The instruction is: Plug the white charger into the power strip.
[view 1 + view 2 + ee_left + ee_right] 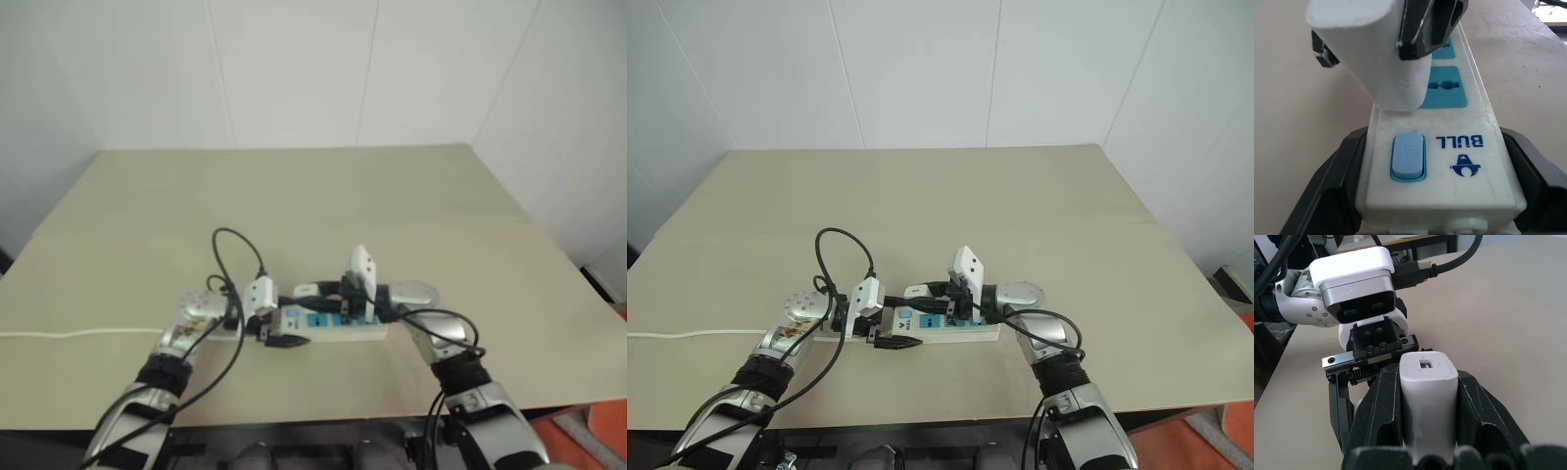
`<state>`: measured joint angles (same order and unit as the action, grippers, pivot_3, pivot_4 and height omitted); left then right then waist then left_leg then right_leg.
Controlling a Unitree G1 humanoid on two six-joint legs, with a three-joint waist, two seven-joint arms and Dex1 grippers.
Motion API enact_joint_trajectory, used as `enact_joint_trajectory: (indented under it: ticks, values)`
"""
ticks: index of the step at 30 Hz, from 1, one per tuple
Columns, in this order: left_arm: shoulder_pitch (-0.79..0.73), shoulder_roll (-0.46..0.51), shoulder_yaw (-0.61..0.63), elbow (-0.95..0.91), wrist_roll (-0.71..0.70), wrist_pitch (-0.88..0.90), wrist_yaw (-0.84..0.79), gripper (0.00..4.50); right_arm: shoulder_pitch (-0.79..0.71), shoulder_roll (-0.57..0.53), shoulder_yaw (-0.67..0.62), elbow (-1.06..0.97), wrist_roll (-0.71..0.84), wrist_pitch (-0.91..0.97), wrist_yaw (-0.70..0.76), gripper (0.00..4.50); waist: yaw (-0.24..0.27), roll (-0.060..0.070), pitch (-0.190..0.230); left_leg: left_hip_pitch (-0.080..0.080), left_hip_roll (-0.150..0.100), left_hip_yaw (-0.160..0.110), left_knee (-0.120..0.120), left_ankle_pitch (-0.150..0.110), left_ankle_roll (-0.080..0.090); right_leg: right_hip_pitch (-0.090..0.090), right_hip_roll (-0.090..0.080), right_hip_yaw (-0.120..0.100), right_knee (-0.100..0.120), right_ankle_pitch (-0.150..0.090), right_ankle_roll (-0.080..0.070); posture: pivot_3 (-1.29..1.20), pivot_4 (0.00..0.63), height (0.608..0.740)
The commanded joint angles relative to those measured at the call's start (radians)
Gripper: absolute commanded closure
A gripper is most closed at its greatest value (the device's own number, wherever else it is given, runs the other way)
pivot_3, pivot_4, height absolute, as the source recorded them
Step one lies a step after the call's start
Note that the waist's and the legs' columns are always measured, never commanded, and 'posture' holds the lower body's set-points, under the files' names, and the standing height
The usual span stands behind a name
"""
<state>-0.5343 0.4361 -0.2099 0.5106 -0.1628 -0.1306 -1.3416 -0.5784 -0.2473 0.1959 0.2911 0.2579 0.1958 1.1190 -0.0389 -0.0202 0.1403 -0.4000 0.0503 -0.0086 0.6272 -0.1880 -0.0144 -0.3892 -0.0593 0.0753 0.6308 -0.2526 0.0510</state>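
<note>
Gripping the switch end of the power strip [1449, 147], the left gripper [1440, 196] had its two black fingers closed against the strip's long sides, probably to pin the bar so it would not slide under a downward push. The strip lay flat near the front edge of the table [294, 196], running left to right, with its thin white cord [69, 334] trailing off to the left.

The right gripper [1427, 416] came in from the right with its fingers clamped on the white charger [1427, 396], holding it by two opposite sides. Held that way, the charger hung over the strip just beyond the blue switch [1408, 156], at the nearest blue socket [1444, 88]. Whether its pins had entered that socket could not be told, so the plugging looked close but not confirmed.

The table was a plain pale beige surface, bare apart from the strip and cord. Behind it stood white panelled walls [921, 69] meeting at a corner on the right.
</note>
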Motion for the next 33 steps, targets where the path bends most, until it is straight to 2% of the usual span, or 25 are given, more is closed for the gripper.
enact_joint_trajectory:
  ticks: [1, 33]
  values:
    - [0.018, 0.022, -0.001, -0.007, 0.006, 0.003, -0.013, 1.19, -0.017, -0.024, -0.018, 0.027, 0.000, -0.020, 0.008, 3.35, 0.000, 0.000, 0.000, 0.000, 0.000, 0.000, 0.000, 0.000, 0.000, 0.000, 0.000, 0.000, 0.000, 0.000, 0.000, 0.00, 0.150, 0.740]
    - [0.071, 0.078, 0.023, -0.073, -0.015, 0.038, -0.003, 1.19, -0.041, -0.135, -0.039, 0.185, 0.002, -0.100, 0.103, 3.35, -0.001, 0.000, 0.000, -0.001, 0.000, 0.000, -0.001, 0.000, 0.000, 0.000, 0.000, 0.000, -0.001, 0.000, 0.000, 0.00, 0.150, 0.740]
